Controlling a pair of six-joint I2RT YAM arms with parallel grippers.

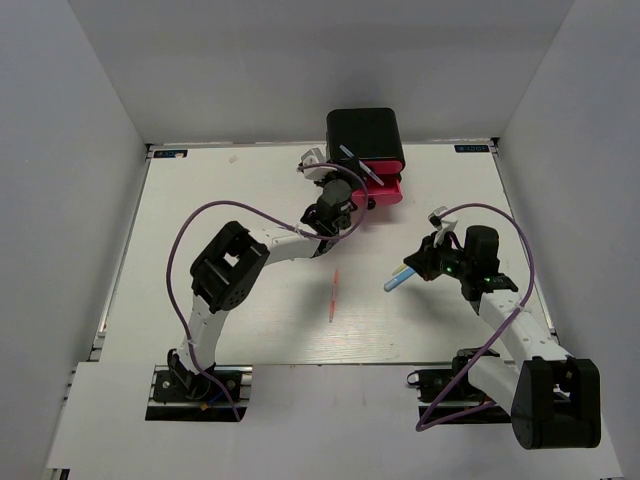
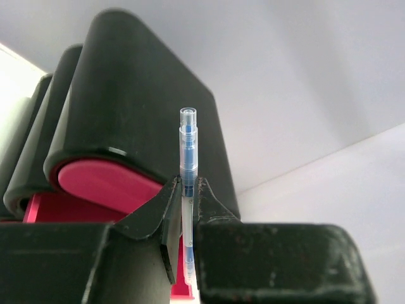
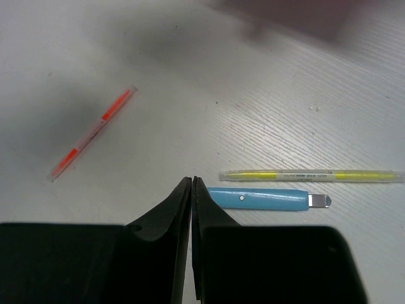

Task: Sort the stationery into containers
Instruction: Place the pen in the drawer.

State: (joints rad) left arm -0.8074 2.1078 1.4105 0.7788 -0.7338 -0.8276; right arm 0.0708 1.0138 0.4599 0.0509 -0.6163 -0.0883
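Utility knife lies just beside one pen (image 3: 310,175), perhaps touching, another pen (image 3: 93,133) leftward

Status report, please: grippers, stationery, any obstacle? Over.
Left gripper: jaws shut on thin clear pen, at black drawer box, pink drawer open. Right gripper: jaws shut, tips by light-blue utility knife and yellow pen. No obstacle seen.
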